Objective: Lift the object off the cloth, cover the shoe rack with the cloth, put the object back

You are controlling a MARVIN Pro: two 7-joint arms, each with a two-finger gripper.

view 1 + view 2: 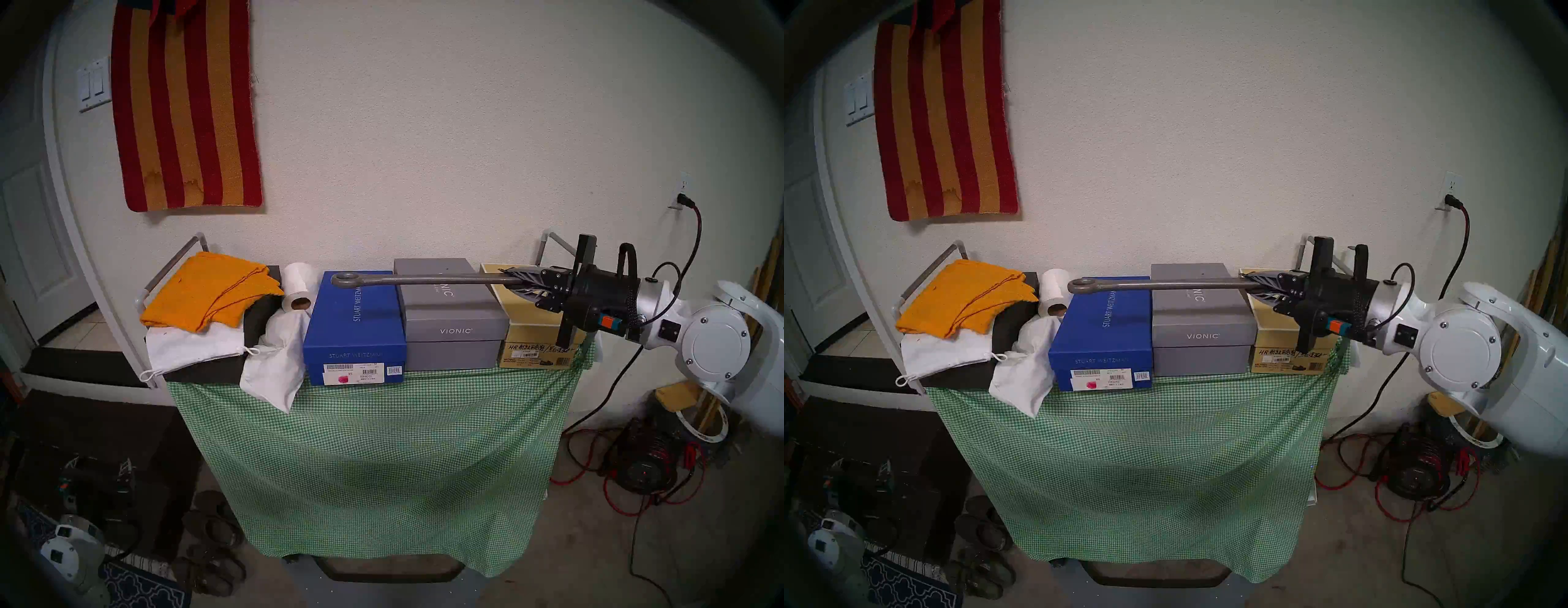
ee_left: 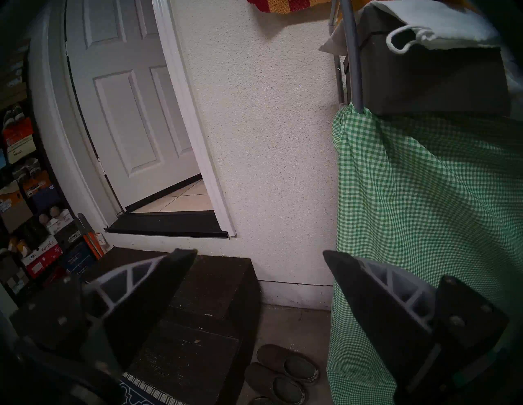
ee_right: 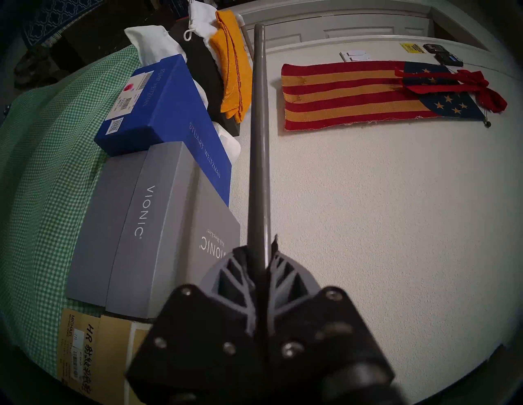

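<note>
The grey metal shoehorn [image 1: 424,279] [image 1: 1166,285] lies level over the tops of the shoeboxes, its ring end [image 1: 343,280] above the blue box. My right gripper [image 1: 509,282] [image 1: 1250,289] [image 3: 261,250] is shut on its blade end, over the tan box; the blade is hidden between the fingers. I cannot tell whether the ring touches the blue box. The green-and-white check cloth [image 1: 382,446] [image 2: 424,198] hangs down the front of the shoe rack [image 1: 169,267] from under the boxes. My left gripper [image 2: 260,253] is open and holds nothing, low beside the rack's left side.
On the rack stand a blue box [image 1: 352,327], a grey box [image 1: 449,327] and a tan box [image 1: 539,356], with an orange folded cloth [image 1: 203,293], white bags [image 1: 275,361] and a paper roll [image 1: 297,286]. Dark wooden steps [image 2: 198,311] and slippers [image 2: 285,364] sit left of the rack; cables [image 1: 636,479] lie on the right.
</note>
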